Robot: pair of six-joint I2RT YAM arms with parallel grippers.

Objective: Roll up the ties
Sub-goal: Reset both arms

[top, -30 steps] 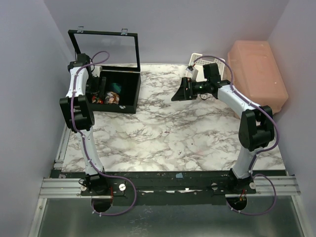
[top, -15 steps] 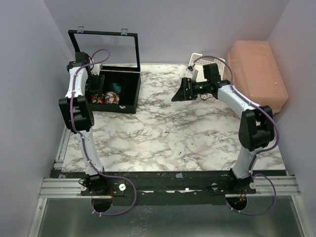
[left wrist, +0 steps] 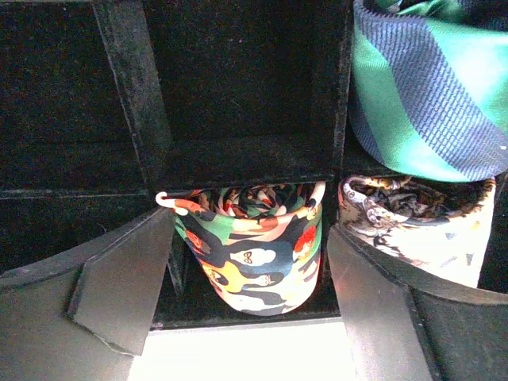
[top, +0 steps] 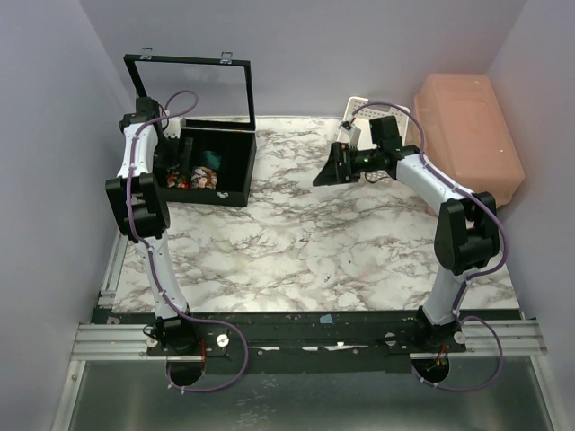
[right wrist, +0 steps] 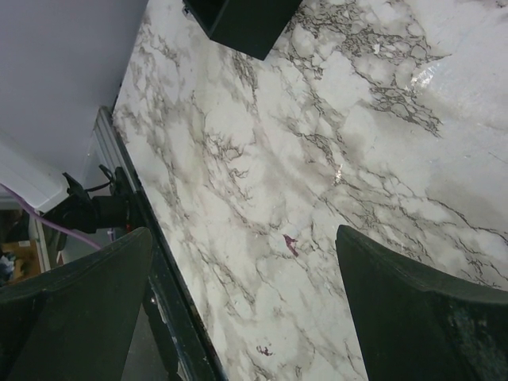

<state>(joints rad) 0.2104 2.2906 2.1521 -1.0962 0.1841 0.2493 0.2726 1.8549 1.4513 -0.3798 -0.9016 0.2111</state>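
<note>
Rolled tie (left wrist: 250,254): wound into a fat coil and standing on its edge in a compartment of the black box (left wrist: 135,103). Its print is blotchy green, orange, white and black, w/ small motifs too fine to make out. It sits btwn the fingers of the L gripper (left wrist: 248,226), which are spread wide, one on each side. Left wrist view doesn't show whether either pad touches the fabric.

In that view, the next compartment to the right holds a cream tie (left wrist: 421,230), also rolled, w/ a dark scribbly print. Above it is a striped tie (left wrist: 429,95) in green and blue diagonal bands. Black dividers separate the cells.

From the top cam the box is at the back-left of the marble table (top: 296,242), w/ its lid (top: 193,90) propped upright and the L arm reaching down into it. Colourful rolls show near the front wall.

R gripper (right wrist: 244,238) hangs above bare marble at the back-right, fingers spread and nothing btwn them. A small red mark (right wrist: 290,244) is on the tabletop below it. Behind the R arm is a white basket (top: 359,103), and beside that a pink bin (top: 467,135) against the right wall.
</note>
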